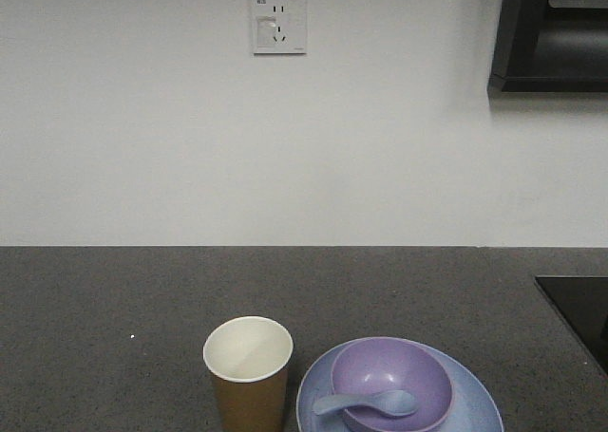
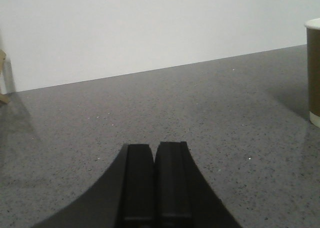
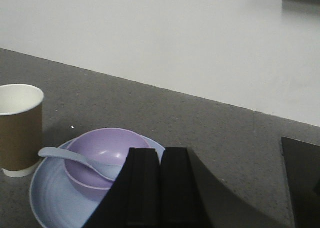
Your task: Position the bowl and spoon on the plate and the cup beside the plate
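Speckled grey desk (image 1: 114, 299) carries the light, crushable cup (image 1: 248, 370) at nine o'clock of the plate (image 1: 475, 399) — best gripped mid-wall; both claws pressed closed, empty.

cup (image 2: 314, 72) cropped at left edge, plate (image 1: 475, 403) cut off below

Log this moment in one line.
left shut, empty | right shut, empty | bowl on plate | spoon in bowl | cup beside plate
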Available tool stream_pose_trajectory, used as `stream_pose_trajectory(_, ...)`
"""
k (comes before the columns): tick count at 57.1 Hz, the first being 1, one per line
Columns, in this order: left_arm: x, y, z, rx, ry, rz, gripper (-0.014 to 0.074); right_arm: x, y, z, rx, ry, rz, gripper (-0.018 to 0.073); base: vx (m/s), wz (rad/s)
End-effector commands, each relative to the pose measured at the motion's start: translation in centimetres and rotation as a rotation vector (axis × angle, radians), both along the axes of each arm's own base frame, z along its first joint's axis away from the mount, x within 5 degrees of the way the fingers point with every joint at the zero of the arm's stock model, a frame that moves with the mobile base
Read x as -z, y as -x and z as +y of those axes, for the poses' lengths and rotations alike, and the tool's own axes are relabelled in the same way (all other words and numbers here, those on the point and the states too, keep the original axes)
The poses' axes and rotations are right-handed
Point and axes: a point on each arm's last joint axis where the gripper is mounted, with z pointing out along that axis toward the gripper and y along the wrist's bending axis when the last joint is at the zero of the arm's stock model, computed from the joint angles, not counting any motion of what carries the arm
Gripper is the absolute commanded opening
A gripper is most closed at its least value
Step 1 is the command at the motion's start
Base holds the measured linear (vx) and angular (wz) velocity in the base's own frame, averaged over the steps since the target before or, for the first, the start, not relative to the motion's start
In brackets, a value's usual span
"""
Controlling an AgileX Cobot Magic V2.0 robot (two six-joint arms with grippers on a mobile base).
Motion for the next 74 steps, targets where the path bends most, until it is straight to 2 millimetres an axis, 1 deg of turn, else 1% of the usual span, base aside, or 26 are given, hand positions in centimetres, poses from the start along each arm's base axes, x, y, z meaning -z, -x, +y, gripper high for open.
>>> stream_pose_trajectory(1,-1.6,0.2,0.0,0.001,0.014,-0.117,-0.0003,-0.4,0.2,-0.7,0.081,-0.045,-0.08,-0.0008,0.0,0.0)
stream_pose_trajectory(5,-1.6,0.2,0.0,0.001,0.014,-0.117,-0.0003,1.1,0.7,-1.1,0.116,-0.095,-0.117,-0.0008,0.0,0.0)
stream_pose_trajectory(8,-1.6,0.2,0.0,0.001,0.014,-0.117,-0.0003,2.3,1.3,-1.2,0.118,-0.102,-0.18,-0.0008,0.0,0.0)
stream_pose_trajectory(11,-1.6,0.2,0.0,0.001,0.014,-0.117,-0.0003,4.2,1.6,-1.2,0.111,-0.091,-0.214,-0.0008,0.0,0.0)
stream_pose_trajectory(13,-1.6,0.2,0.0,0.001,0.014,-0.117,-0.0003,5.0,2.0,-1.3,0.108,-0.089,-0.247,-0.0008,0.0,0.0)
stream_pose_trajectory(14,-1.6,0.2,0.0,0.001,0.014,-0.117,-0.0003,5.9,2.1,-1.3,0.112,-0.085,-0.237,-0.0008,0.0,0.0)
stream_pose_trajectory(15,-1.6,0.2,0.0,0.001,0.014,-0.117,-0.0003,6.2,2.3,-1.4,0.115,-0.093,-0.259,-0.0008,0.0,0.0)
stream_pose_trajectory(17,-1.6,0.2,0.0,0.001,0.014,-0.117,-0.0003,7.8,2.5,-1.5,0.132,-0.107,-0.252,-0.0008,0.0,0.0)
stream_pose_trajectory(19,-1.6,0.2,0.0,0.001,0.014,-0.117,-0.0003,8.3,2.8,-1.6,0.148,-0.124,-0.267,-0.0008,0.0,0.0)
stream_pose_trajectory(22,-1.6,0.2,0.0,0.001,0.014,-0.117,-0.0003,10.0,3.0,-1.9,0.184,-0.161,-0.254,-0.0008,0.0,0.0)
stream_pose_trajectory(31,-1.6,0.2,0.0,0.001,0.014,-0.117,-0.0003,12.8,3.9,-2.5,0.263,-0.198,-0.294,-0.0008,0.0,0.0)
stream_pose_trajectory(35,-1.6,0.2,0.0,0.001,0.014,-0.117,-0.0003,13.0,4.3,-2.5,0.276,-0.185,-0.292,-0.0008,0.0,0.0)
stream_pose_trajectory(74,-1.6,0.2,0.0,0.001,0.014,-0.118,-0.0003,13.1,4.2,-2.5,0.28,-0.181,-0.274,-0.0008,0.0,0.0)
